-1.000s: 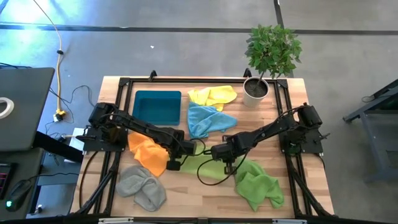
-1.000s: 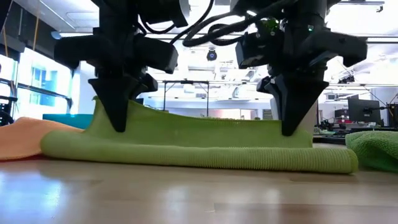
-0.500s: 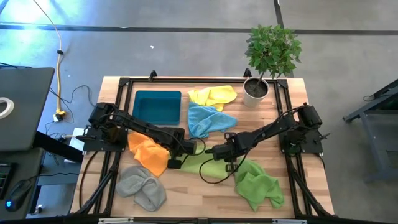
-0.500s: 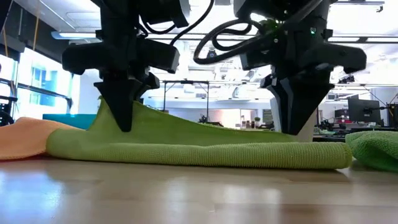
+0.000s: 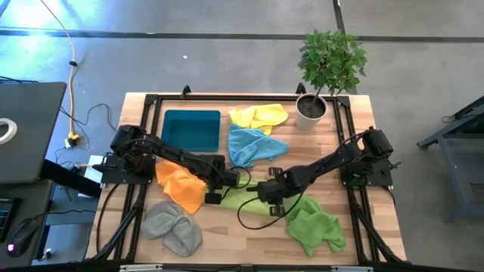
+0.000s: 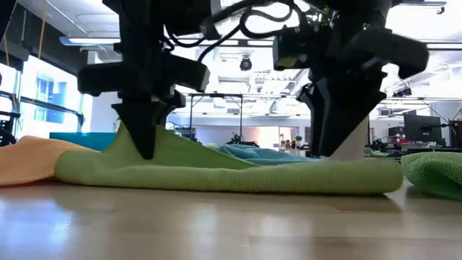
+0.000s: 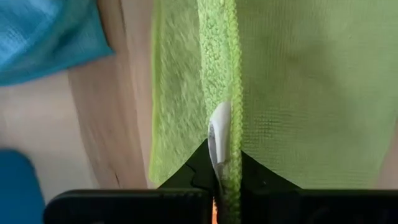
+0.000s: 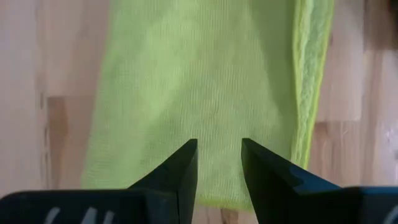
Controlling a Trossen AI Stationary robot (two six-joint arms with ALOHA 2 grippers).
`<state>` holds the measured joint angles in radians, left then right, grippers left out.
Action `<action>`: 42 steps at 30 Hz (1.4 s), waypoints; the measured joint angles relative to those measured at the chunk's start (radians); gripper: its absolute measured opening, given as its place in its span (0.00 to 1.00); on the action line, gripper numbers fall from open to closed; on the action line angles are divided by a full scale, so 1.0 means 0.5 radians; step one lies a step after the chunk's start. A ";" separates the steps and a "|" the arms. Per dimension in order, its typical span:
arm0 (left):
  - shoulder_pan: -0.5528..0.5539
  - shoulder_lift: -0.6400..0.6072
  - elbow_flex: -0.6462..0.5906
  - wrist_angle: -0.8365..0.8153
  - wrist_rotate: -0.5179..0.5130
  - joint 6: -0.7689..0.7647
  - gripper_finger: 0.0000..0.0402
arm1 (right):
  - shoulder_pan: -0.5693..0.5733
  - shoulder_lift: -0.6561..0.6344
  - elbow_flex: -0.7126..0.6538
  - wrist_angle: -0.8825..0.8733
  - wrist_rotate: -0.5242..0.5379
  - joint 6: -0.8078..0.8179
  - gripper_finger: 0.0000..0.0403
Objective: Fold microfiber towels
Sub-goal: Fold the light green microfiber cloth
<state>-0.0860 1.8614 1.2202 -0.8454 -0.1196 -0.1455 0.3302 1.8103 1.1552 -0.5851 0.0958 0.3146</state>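
Low view — left gripper (image 6: 146,148) pinches the soft light green towel's (image 6: 238,173) edge; right gripper (image 6: 333,144) hangs apart — limp cloth, best taken by corners.

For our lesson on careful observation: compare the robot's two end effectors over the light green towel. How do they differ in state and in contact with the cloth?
The left end effector is shut, pinching the light green towel's hemmed edge; the right end effector stands open, its fingers parted above the cloth and holding nothing. In the low view the towel peaks up at the left end effector but lies flat under the right one. Both point down over the same towel.
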 joint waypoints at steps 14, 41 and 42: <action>0.018 0.006 0.001 0.001 -0.151 0.051 0.14 | -0.009 0.000 -0.197 0.248 0.013 0.092 0.29; -0.056 0.006 0.029 0.115 0.104 0.156 0.29 | -0.163 -0.108 -0.175 -0.507 0.639 -0.213 0.29; -0.056 0.006 0.029 0.113 0.075 0.157 0.29 | -0.162 -0.143 -0.148 -0.599 0.642 -0.182 0.29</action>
<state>-0.1139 1.8645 1.2346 -0.7888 -0.0819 -0.0671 0.2491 1.7390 1.0812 -0.8845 0.4169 0.2238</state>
